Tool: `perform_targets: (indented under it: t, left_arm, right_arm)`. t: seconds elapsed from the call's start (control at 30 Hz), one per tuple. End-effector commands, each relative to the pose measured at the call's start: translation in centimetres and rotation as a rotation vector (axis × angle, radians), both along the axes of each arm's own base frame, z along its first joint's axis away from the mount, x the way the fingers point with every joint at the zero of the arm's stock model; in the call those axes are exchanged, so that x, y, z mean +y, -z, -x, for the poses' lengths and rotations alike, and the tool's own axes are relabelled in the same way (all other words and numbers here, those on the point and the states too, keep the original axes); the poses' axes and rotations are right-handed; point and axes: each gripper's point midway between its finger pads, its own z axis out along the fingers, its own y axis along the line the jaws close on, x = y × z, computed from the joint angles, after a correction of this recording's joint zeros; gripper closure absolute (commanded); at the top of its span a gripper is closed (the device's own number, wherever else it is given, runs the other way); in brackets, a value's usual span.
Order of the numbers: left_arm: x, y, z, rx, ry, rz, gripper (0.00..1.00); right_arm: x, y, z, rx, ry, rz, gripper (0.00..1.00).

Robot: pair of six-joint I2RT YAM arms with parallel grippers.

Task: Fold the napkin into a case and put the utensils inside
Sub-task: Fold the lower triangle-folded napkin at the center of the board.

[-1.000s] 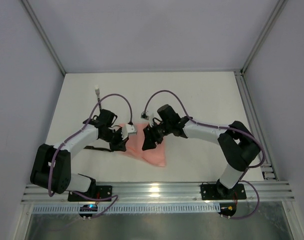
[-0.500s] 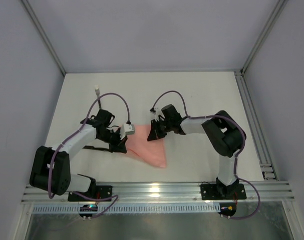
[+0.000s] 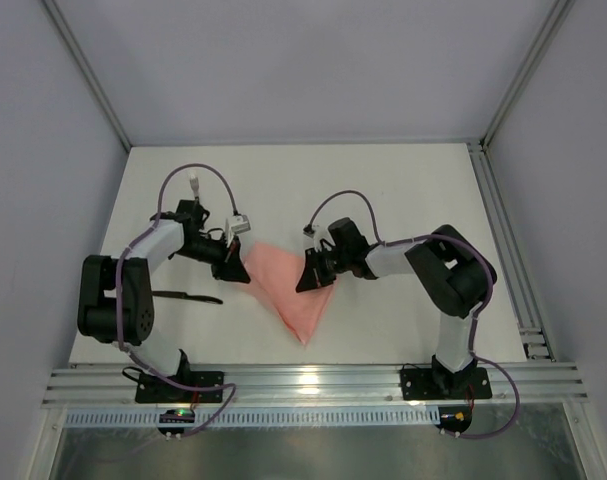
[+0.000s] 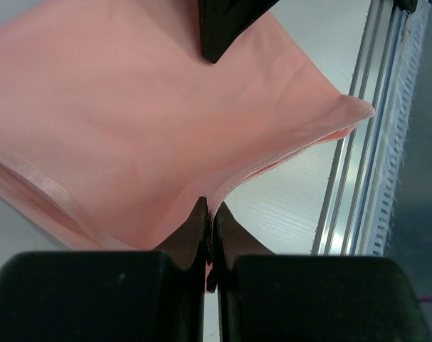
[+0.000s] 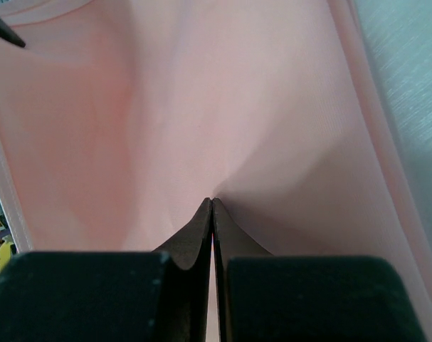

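My right gripper [image 3: 306, 282] has just nipped shut on the napkin [image 3: 289, 298]. The left gripper [image 3: 240, 272] pinches the opposite corner, so I've pulled it taut for folding.

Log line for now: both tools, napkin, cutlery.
left tool: shut on napkin edge | right tool: shut on napkin | napkin: folded oblong, held between both | cutlery: on table, outside napkin

table [image 3: 403, 190]: white, matte | rail [image 3: 283, 385]: aluminium, near edge (another along right side)
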Motion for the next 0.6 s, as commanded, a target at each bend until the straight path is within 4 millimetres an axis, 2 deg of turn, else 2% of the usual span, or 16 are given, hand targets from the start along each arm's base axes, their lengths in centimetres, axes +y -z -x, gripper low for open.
perform_targets:
  t: [0.0, 0.07, 0.17, 0.23, 0.27, 0.33, 0.37, 0.43, 0.5, 0.53, 0.57]
  left_arm:
    - [-0.9, -1.4, -2.3, 0.012, -0.022, 0.101, 1.00]
    - [-1.0, -1.1, -2.6, 0.042, -0.018, 0.105, 1.00]
    - [-1.1, -1.7, -2.8, 0.031, 0.003, 0.114, 1.00]
    - [-1.0, -1.9, -2.4, 0.022, 0.020, 0.111, 1.00]
    - [-0.8, -1.9, -2.1, 0.020, 0.028, 0.103, 1.00]
    - [-0.4, -1.8, -1.4, 0.009, 0.045, 0.078, 1.00]
    - [-0.3, -1.6, -1.1, 0.014, 0.048, 0.068, 1.00]
    - [-0.1, -1.5, -0.7, -0.001, 0.057, 0.055, 1.00]
    - [0.1, -1.2, -0.2, 0.000, 0.065, 0.048, 1.00]
    - [0.1, -1.2, -0.1, -0.003, 0.067, 0.045, 1.00]
    - [0.1, -1.2, 0.0, -0.002, 0.069, 0.043, 1.00]
  right_arm:
    - [-3.2, 4.9, 3.8, 0.124, -0.040, 0.167, 0.96]
    - [-3.2, 5.2, 4.1, 0.128, -0.055, 0.170, 0.96]
    - [-3.3, 5.0, 4.0, 0.103, -0.068, 0.158, 0.96]
    - [-3.0, 3.6, 3.4, 0.042, -0.073, 0.139, 0.95]
    - [-3.0, 3.0, 3.1, 0.017, -0.076, 0.138, 0.89]
    - [-2.5, 0.5, 2.1, -0.099, -0.100, 0.116, 0.85]
    - [-2.6, -0.1, 1.8, -0.131, -0.100, 0.128, 0.78]
    - [-2.1, -2.8, 0.7, -0.250, -0.123, 0.106, 0.71]
    - [-2.3, -4.0, 0.6, -0.328, -0.158, 0.130, 0.65]
    - [-1.6, -5.7, 0.8, -0.394, -0.177, 0.117, 0.64]
    - [-1.4, -6.4, 1.1, -0.447, -0.200, 0.125, 0.63]
